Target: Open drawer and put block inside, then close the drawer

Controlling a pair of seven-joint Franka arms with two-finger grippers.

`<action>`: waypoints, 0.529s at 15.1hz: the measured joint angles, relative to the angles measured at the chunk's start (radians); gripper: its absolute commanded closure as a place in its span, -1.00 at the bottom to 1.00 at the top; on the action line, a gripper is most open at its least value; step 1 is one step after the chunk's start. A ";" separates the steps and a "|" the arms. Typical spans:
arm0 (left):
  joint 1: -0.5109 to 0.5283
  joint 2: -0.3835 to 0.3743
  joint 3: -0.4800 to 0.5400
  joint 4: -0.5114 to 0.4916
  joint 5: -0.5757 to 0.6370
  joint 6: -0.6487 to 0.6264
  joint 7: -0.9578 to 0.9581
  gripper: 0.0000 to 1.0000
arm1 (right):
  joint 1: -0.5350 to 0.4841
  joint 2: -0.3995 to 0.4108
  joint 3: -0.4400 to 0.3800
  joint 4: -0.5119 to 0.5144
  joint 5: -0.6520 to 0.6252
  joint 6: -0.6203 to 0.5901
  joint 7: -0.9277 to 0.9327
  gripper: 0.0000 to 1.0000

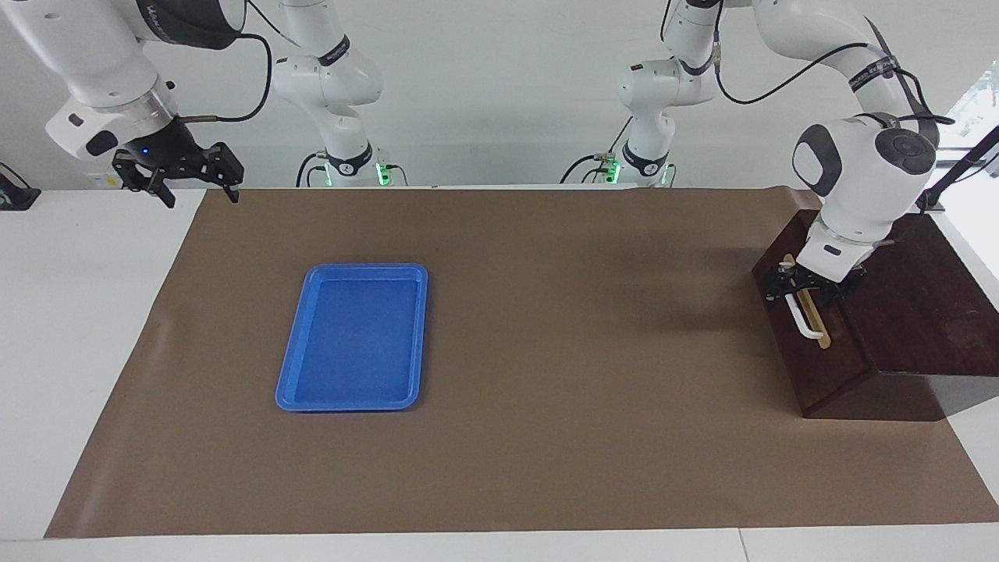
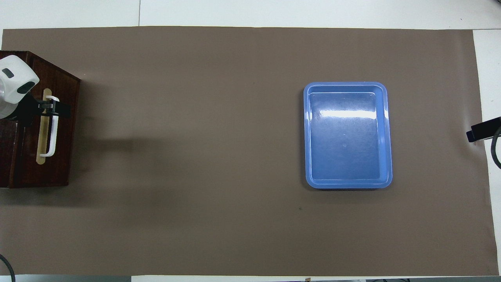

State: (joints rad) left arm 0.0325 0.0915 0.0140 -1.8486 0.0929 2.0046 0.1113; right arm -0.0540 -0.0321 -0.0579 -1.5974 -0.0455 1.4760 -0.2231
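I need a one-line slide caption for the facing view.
Left hand open at the closed drawer's white handle; right hand waits.

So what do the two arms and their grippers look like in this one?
Both arms are glossy white with rounded segments, dark grey joint caps and black bands bearing small white lettering. Black cables loop along the upper links, and green lights glow at both bases. The left gripper and right gripper are black two-finger units of open linkage bars on white wrists; the right wrist shows a small blue light.
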 measured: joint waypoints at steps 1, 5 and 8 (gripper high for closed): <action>-0.003 -0.024 -0.002 0.001 0.000 -0.023 0.000 -1.00 | 0.000 0.000 0.000 0.000 0.000 0.000 0.000 -1.00; -0.030 -0.114 -0.009 0.002 -0.004 -0.128 -0.003 -1.00 | 0.000 0.000 0.000 0.000 0.000 0.000 0.000 -1.00; -0.030 -0.153 -0.010 0.003 -0.024 -0.182 -0.004 -1.00 | 0.000 0.000 0.000 0.000 0.000 0.000 0.000 -1.00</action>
State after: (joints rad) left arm 0.0026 -0.0619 0.0041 -1.8459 0.0687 1.8225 0.1077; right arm -0.0541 -0.0321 -0.0579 -1.5974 -0.0455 1.4760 -0.2231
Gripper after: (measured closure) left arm 0.000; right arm 0.000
